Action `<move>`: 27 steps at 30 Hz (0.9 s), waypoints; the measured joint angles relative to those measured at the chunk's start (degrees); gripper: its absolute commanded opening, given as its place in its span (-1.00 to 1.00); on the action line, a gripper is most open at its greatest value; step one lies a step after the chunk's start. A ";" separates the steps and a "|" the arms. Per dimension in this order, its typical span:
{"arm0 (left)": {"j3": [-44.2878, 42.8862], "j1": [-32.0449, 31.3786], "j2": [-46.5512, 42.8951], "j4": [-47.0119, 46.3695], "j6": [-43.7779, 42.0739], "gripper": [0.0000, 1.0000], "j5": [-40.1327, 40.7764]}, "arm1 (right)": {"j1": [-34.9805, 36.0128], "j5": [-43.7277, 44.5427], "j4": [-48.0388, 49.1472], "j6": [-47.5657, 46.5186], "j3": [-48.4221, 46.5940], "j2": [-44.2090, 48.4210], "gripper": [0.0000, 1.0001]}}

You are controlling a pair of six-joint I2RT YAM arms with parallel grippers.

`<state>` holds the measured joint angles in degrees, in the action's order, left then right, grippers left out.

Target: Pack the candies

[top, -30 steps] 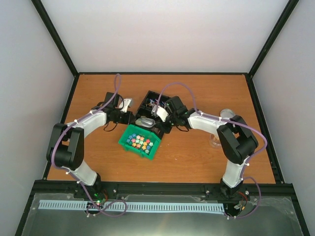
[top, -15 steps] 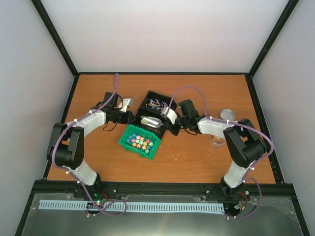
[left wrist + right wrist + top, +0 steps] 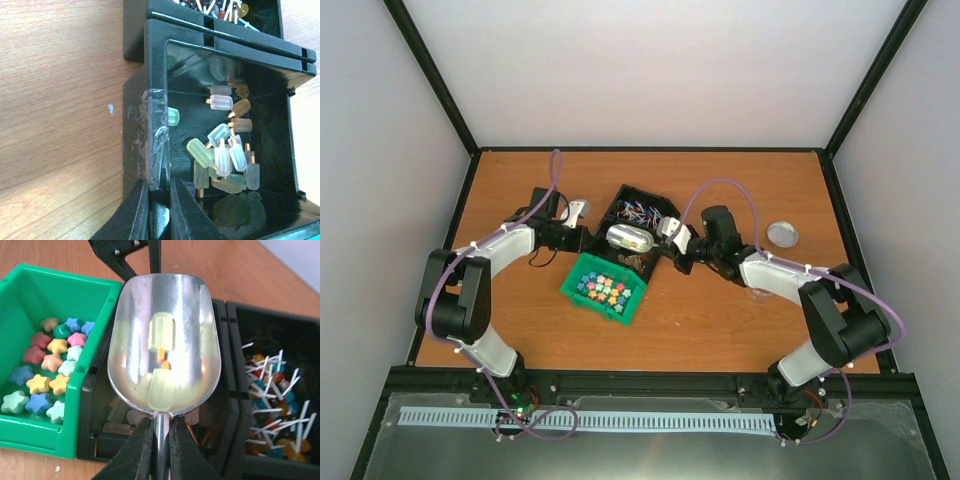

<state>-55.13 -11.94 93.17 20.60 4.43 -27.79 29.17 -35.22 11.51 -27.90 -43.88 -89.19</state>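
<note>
The candies (image 3: 270, 405) are tiny red, blue and brownish sweets on thin white sticks, piled in the far compartment of the black bin (image 3: 620, 203); they also show in the top view (image 3: 638, 210) and the left wrist view (image 3: 220, 7). My right gripper (image 3: 160, 450) is shut on the handle of the metal scoop (image 3: 165, 330). It holds the scoop above the bin's near compartment with two pale ice-pop sweets (image 3: 162, 387) in it. My left gripper (image 3: 159, 215) is shut on the bin's taped side wall (image 3: 155, 115).
Pale ice-pop sweets (image 3: 225, 155) lie in the bin's near compartment. A green bin (image 3: 30, 280) of coloured star sweets (image 3: 50, 370) stands against the black bin's near side. A round lid (image 3: 782, 234) lies at the right, beyond my right arm.
My right arm has drawn back to the right and its elbow has swung out. The scoop has risen out of the near compartment. The left arm has not moved.
</note>
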 measured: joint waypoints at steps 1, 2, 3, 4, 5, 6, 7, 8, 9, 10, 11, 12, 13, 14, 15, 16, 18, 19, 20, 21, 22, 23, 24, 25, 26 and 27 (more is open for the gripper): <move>0.00 0.00 0.00 0.00 0.00 -0.99 0.00 | 0.00 0.22 0.00 -1.07 0.17 0.81 -0.94; 0.00 0.00 0.00 0.00 -0.04 -0.98 0.00 | 0.00 0.44 0.00 -1.95 0.28 1.46 -0.94; 0.00 0.00 0.00 0.00 -0.09 -0.98 0.00 | -0.04 0.66 -0.11 -3.02 0.37 2.27 -0.94; 0.00 0.00 0.00 0.00 -0.15 -0.99 0.00 | -0.13 0.79 -0.35 -4.02 0.37 3.08 -0.94; 0.00 0.00 0.00 -0.02 -0.20 -0.98 0.00 | -0.31 0.83 -0.83 -4.85 0.35 3.93 -0.94; 0.00 0.00 0.00 -0.02 -0.24 -0.98 -0.04 | -0.63 0.81 -1.88 -5.57 0.22 4.79 -0.94; 0.00 0.00 0.00 -0.02 -0.31 -0.98 -0.11 | -0.98 0.74 -3.02 -6.03 -0.02 5.40 -0.94; 0.00 0.00 0.00 -0.02 -0.35 -0.98 -0.13 | -1.62 0.46 -4.83 -6.58 -0.74 5.92 -0.94; 0.00 0.00 0.00 -0.02 -0.42 -0.98 -0.20 | -2.34 0.22 -6.51 -6.91 -1.53 6.29 -0.94; 0.00 0.00 -0.02 -0.02 -0.50 -0.98 -0.31 | -3.30 0.00 -8.44 -7.30 -2.51 6.67 -0.95; 0.00 0.00 -0.02 -0.02 -0.59 -0.98 -0.35 | -4.39 -0.28 -10.73 -7.76 -3.67 7.13 -0.94; 0.00 0.00 -0.02 0.00 -0.66 -0.98 -0.37 | -5.40 -0.44 -12.74 -8.26 -4.63 7.63 -0.95; 0.00 0.00 -0.02 0.02 -0.76 -0.98 -0.39 | -6.54 -0.61 -15.37 -8.92 -5.75 8.35 -0.95; -0.02 0.00 -0.02 0.04 -0.92 -0.99 -0.44 | -7.76 -0.81 -18.25 -9.62 -6.84 9.25 -0.95; -0.02 0.00 -0.02 0.09 -1.09 -0.99 -0.50 | -8.79 -1.18 -20.63 -10.25 -7.69 10.05 -0.94; -0.07 0.02 -0.02 0.22 -1.27 -0.99 -0.50 | -10.32 -2.27 -23.91 -11.02 -8.83 11.19 -0.94; -0.13 0.02 -0.02 0.39 -1.62 -0.98 -0.50 | -13.46 -4.28 -29.83 -12.90 -10.56 13.35 -0.94; -0.13 0.02 -0.02 0.44 -1.73 -0.98 -0.52 | -15.65 -5.33 -33.31 -14.23 -11.39 14.75 -0.95; -0.13 0.02 -0.02 0.46 -1.84 -0.98 -0.52 | -17.33 -5.92 -35.69 -15.28 -11.85 15.82 -0.94; -0.15 0.02 -0.02 0.48 -1.90 -0.99 -0.52 | -19.32 -6.60 -38.40 -16.68 -12.26 16.90 -0.95; -0.17 0.02 -0.02 0.52 -1.95 -0.99 -0.50 | -21.55 -7.28 -41.48 -18.27 -12.63 18.08 -0.95; -0.22 0.02 -0.02 0.63 -2.05 -0.99 -0.50 | -23.96 -7.91 -44.76 -20.02 -13.05 19.04 -0.94; -0.28 0.04 -0.02 0.76 -2.19 -0.98 -0.50 | -26.25 -8.48 -47.71 -21.88 -13.49 19.65 -0.94; -0.35 0.04 -0.02 0.92 -2.32 -0.99 -0.50 | -28.70 -9.05 -50.90 -23.89 -14.05 20.00 -0.94; -0.44 0.04 0.00 1.18 -2.54 -0.98 -0.50 | -31.21 -9.64 -54.05 -26.03 -14.64 20.06 -0.94; -0.48 0.04 0.00 1.31 -2.73 -0.98 -0.50 | -34.03 -10.03 -57.40 -28.55 -15.30 20.04 -0.94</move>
<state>-55.61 -11.90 93.17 21.91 1.69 -28.29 -4.86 -45.25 -45.89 -56.45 -59.18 -69.14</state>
